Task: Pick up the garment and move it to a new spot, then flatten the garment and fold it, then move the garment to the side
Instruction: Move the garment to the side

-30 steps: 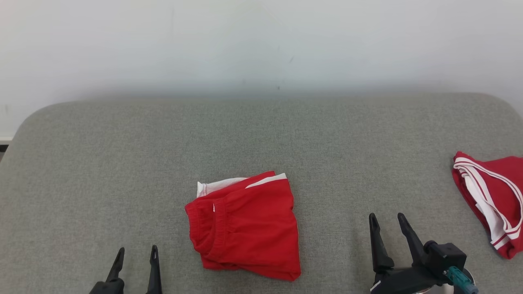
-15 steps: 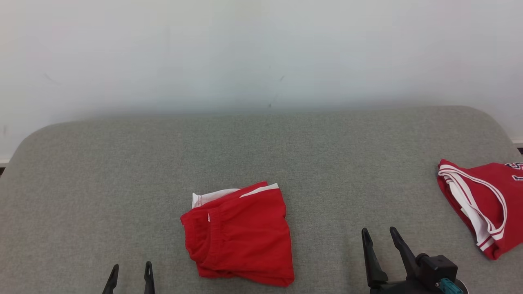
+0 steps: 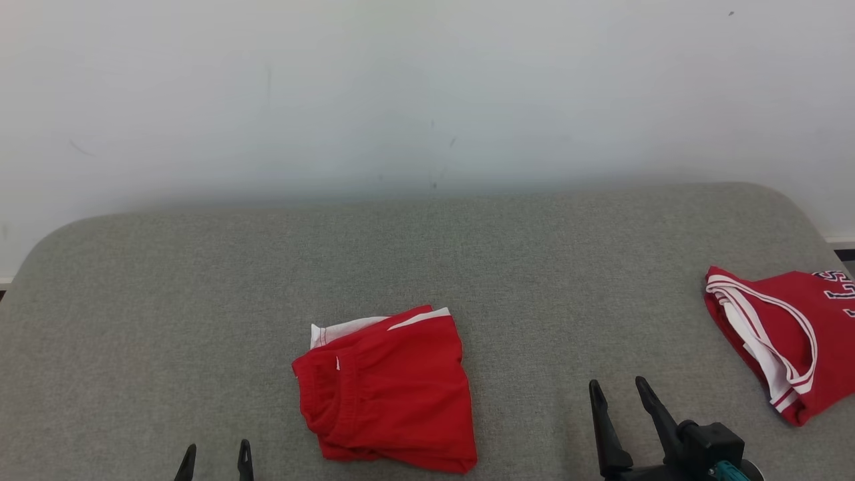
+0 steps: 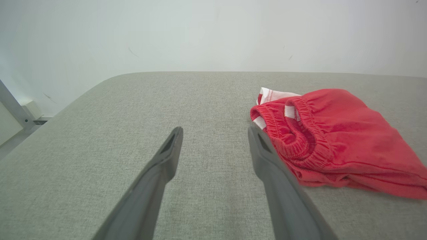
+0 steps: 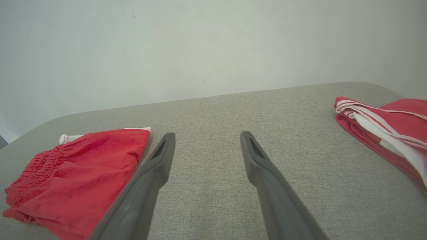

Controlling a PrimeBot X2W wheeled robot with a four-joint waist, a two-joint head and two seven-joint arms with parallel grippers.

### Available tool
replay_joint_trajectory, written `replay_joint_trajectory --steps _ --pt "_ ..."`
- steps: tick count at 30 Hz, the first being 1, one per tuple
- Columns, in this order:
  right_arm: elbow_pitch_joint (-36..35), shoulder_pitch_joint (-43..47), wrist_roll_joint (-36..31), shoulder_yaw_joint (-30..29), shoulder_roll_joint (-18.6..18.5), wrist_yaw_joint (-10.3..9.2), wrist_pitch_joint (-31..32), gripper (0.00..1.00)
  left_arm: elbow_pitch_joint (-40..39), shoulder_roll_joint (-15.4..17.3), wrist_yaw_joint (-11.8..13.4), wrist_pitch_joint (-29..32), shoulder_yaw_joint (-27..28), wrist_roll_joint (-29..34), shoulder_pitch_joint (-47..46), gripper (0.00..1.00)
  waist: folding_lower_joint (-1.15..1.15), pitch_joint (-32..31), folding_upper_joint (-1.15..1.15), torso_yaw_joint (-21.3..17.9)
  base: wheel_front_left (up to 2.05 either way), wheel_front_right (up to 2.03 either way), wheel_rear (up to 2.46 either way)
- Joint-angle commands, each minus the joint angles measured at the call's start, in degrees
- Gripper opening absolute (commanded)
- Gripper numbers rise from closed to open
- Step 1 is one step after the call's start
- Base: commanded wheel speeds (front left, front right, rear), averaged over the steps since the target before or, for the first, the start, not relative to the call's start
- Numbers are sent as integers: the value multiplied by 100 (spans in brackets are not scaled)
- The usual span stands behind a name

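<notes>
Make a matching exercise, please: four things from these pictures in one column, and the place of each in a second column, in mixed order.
Things:
1. shorts
2. jersey
3. left gripper
4. right gripper

Places:
A. at the right edge of the grey surface
B. left of the shorts, open
C. in the middle, folded
D. between the shorts and the jersey, open

Pairs: 1-C, 2-A, 3-B, 4-D

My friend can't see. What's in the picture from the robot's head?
Folded red shorts lie on a grey cushion, the open left claw at lower left and the open right claw at lower right. A red and white shirt lies at the right edge.
</notes>
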Motion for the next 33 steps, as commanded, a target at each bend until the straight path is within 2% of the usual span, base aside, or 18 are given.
replay_joint_trajectory --steps 1,18,26,33 --pt "-23 53 -55 9 12 2 -24 100 -2 -4 -30 -17 -5 40 88 100 0 -8 0 4 0 0 0" --pt "-70 98 -504 -119 11 2 -25 100 -74 -4 3 -17 -115 34 18 100 0 126 0 110 0 0 0" --pt "-32 2 -403 101 12 2 -25 100 -13 -4 -28 -16 -322 1 -78 100 0 457 0 467 0 0 0" --pt "140 -369 -379 413 11 2 -25 100 28 -4 -26 -16 -599 -82 -381 100 0 1065 0 979 0 0 0"
